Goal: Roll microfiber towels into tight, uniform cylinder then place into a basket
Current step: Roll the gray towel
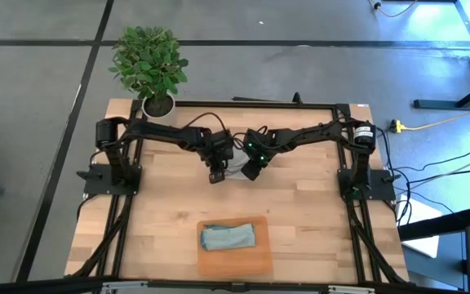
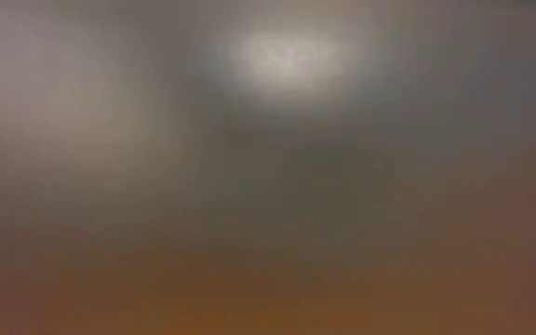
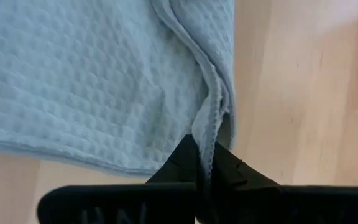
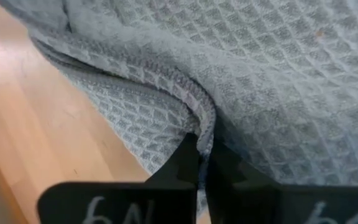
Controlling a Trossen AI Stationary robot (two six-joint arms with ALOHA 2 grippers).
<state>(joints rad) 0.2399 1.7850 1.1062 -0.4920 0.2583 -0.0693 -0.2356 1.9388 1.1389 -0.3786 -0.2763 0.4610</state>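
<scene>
I've got both hands mid-frame in the high view: left hand [image 3: 205, 163] clenched on the folded edge of the grey towel [image 3: 92, 81], right hand [image 4: 202, 155] clenched on another fold of it, w/ the cloth barely visible between them. Blue-teal towel [image 1: 228, 236] sits rolled in the basket [image 1: 235, 260], lower centre of the surface [image 1: 161, 204]; low view's a blur.

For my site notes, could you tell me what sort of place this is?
Probably a robotics lab or workshop: a framed wooden table stands on a grey concrete floor with cables trailing beside it, and a potted plant sits at one corner.
</scene>
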